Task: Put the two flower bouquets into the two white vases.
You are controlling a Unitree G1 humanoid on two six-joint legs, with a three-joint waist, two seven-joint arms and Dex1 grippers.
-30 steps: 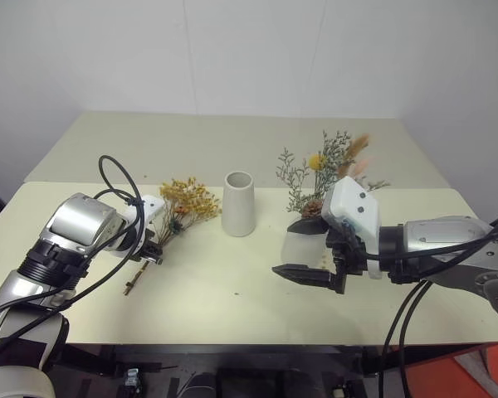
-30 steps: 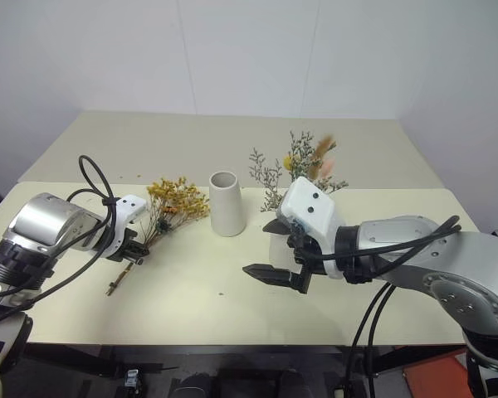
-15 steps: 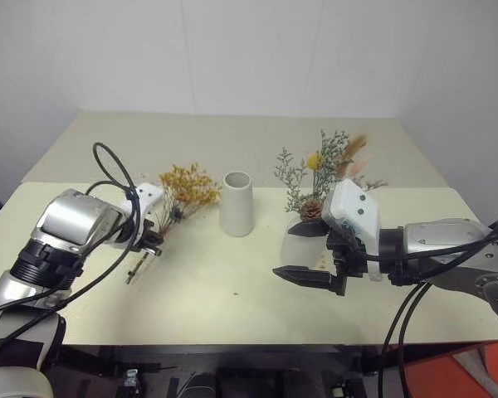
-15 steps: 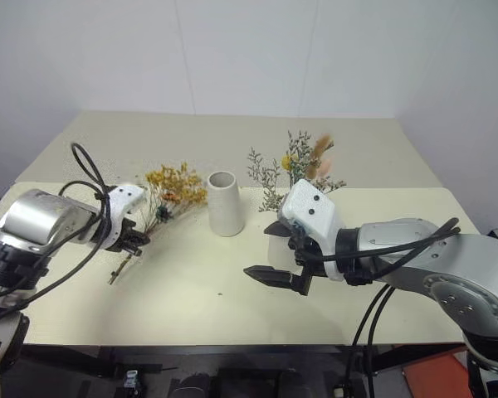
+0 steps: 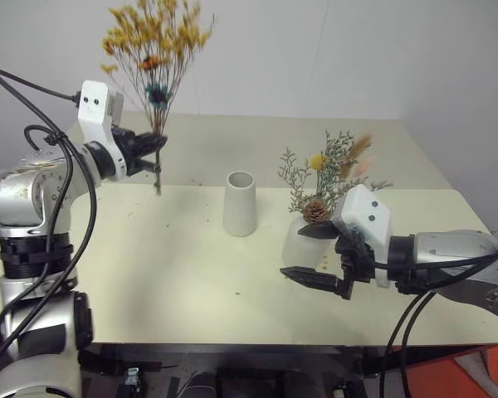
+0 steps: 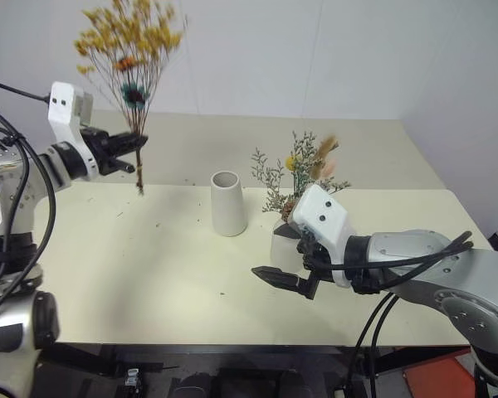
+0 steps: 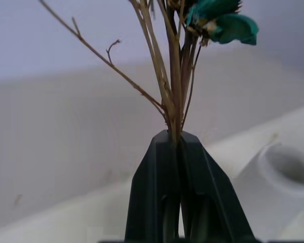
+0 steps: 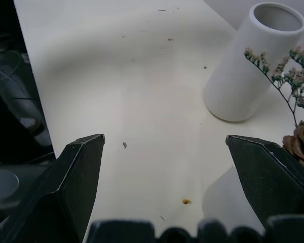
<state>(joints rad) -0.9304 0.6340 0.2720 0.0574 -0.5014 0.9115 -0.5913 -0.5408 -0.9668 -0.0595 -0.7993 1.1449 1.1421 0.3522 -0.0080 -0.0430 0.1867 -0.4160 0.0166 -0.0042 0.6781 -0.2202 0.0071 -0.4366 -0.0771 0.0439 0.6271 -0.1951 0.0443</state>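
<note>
The yellow-orange bouquet [image 5: 153, 37] stands upright in the air above the table's left side, stems [image 7: 175, 96] pointing down. My left gripper [image 5: 155, 146] is shut on those stems. The tall white vase [image 5: 239, 203] stands empty mid-table, to the right of that bouquet and apart from it. The squat white vase [image 5: 301, 243] holds the grey-green bouquet [image 5: 325, 170] with its pinecone [image 8: 300, 144]. My right gripper [image 5: 303, 254] is open right beside the squat vase, nothing held between its fingers [image 8: 81, 167].
The cream table [image 5: 191, 274] has a seam across its middle and a few dried crumbs [image 8: 185, 201] on it. A white wall rises behind the far edge. Free room lies between the tall vase and the left arm.
My left gripper has lifted the yellow-orange bouquet off the table and swung it upright, high on the left. The right gripper has stayed put and open.
</note>
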